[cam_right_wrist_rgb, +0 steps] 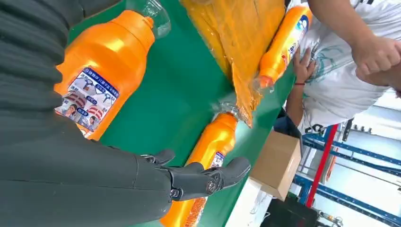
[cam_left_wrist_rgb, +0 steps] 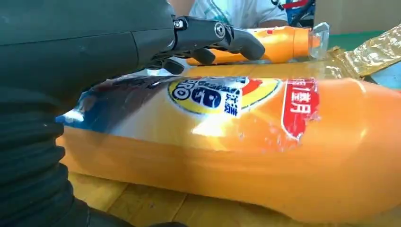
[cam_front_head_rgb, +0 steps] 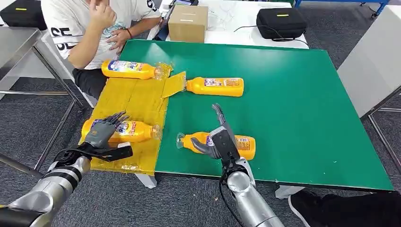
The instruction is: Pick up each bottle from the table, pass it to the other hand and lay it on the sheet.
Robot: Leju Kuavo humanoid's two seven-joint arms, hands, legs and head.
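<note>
Four orange bottles lie on their sides. One bottle [cam_front_head_rgb: 127, 69] rests at the far end of the yellow sheet [cam_front_head_rgb: 137, 101]. A second bottle [cam_front_head_rgb: 215, 86] lies on the green table [cam_front_head_rgb: 293, 104], its neck at the sheet's turned-up corner. A third bottle [cam_front_head_rgb: 135, 131] [cam_left_wrist_rgb: 236, 142] lies on the sheet's near end; my left hand [cam_front_head_rgb: 105, 131] [cam_left_wrist_rgb: 85, 42] rests over its base with fingers stretched out, not wrapped. The fourth bottle [cam_front_head_rgb: 241, 145] [cam_right_wrist_rgb: 99, 71] lies on the green near the front edge, with my right hand [cam_front_head_rgb: 220, 139] [cam_right_wrist_rgb: 94, 179] over it, fingers spread.
A person in a white shirt [cam_front_head_rgb: 80, 23] sits at the table's far left corner, one hand near the sheet. A cardboard box [cam_front_head_rgb: 187, 22] and a black case [cam_front_head_rgb: 281, 21] stand on a white table behind. A metal table [cam_front_head_rgb: 19, 42] stands left.
</note>
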